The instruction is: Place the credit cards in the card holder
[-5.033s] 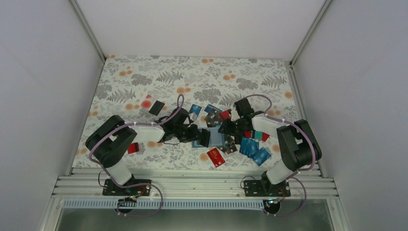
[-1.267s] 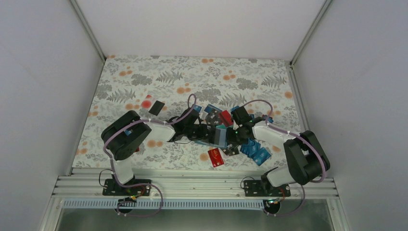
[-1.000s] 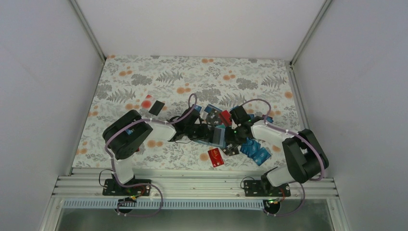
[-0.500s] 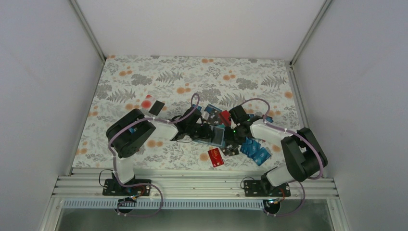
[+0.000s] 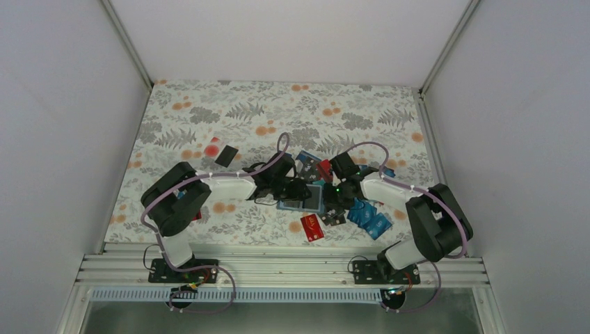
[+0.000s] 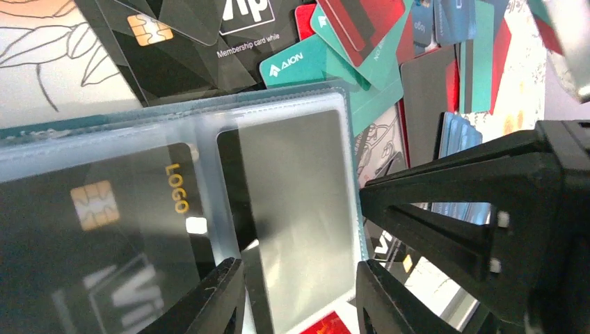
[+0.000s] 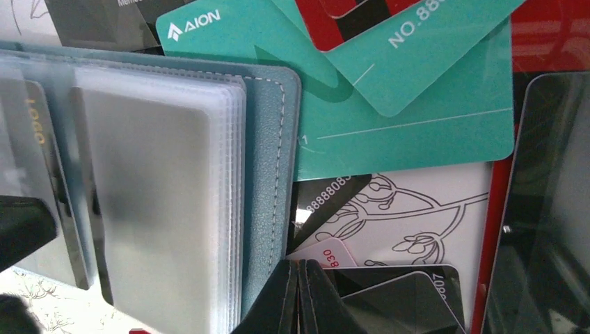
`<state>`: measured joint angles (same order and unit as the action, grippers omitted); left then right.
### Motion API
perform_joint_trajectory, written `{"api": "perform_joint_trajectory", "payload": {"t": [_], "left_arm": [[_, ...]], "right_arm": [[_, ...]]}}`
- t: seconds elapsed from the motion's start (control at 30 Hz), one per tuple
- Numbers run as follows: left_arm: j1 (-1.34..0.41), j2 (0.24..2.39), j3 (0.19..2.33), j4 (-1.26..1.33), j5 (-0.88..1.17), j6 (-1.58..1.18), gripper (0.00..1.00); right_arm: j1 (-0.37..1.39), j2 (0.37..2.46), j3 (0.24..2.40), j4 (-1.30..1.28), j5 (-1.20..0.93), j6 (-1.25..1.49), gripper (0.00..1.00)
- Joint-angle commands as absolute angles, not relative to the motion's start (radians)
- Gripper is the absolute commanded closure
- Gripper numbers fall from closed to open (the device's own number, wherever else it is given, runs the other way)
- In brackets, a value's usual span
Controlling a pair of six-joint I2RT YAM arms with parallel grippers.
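The card holder [image 5: 304,200] lies open among the cards, teal cover [image 7: 273,160] down, clear sleeves [image 6: 296,209] up. A black card marked LOGO [image 6: 104,223] sits in one sleeve. My left gripper [image 6: 299,300] is open just above the empty sleeve; in the top view it [image 5: 295,190] is at the holder's left side. My right gripper [image 7: 299,300] is shut, tips at the holder's right cover edge, and shows in the top view [image 5: 332,196]. Loose credit cards lie around: teal AION [image 7: 417,132], red [image 7: 376,21], black [image 7: 396,299].
More cards lie on the floral cloth: a red one [image 5: 312,227] near the front, a fan of blue ones [image 5: 369,217] at the right, a black one [image 5: 225,155] at the back left. The two grippers are close together over the holder.
The card holder, standing partly raised a second ago, now lies flatter and open. My left arm's elbow has swung back to the left. The right gripper has hardly moved.
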<state>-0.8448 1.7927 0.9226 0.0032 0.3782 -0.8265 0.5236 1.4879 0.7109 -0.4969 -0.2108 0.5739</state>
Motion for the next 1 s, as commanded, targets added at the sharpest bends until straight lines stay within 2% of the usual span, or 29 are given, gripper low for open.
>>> {"api": "perform_joint_trajectory", "payload": {"t": [0.0, 0.1, 0.2, 0.27, 0.6, 0.97], "left_arm": [[-0.850, 1.736, 0.966, -0.115, 0.340, -0.792, 0.57], [-0.852, 1.702, 0.972, -0.183, 0.286, -0.778, 0.52], [-0.851, 1.668, 0.969, -0.243, 0.235, -0.756, 0.39], [-0.851, 1.659, 0.965, -0.268, 0.219, -0.737, 0.34], [-0.842, 1.735, 0.960, -0.258, 0.215, -0.705, 0.31], [-0.842, 1.745, 0.973, -0.310, 0.166, -0.705, 0.19]], "right_arm": [[0.536, 1.495, 0.745, -0.518, -0.201, 0.556, 0.96], [0.536, 1.476, 0.763, -0.538, -0.190, 0.550, 0.96], [0.535, 1.460, 0.785, -0.558, -0.178, 0.546, 0.96], [0.535, 1.456, 0.800, -0.565, -0.178, 0.542, 0.96], [0.536, 1.471, 0.837, -0.539, -0.216, 0.519, 0.94], [0.536, 1.534, 0.821, -0.497, -0.222, 0.512, 0.94]]}}
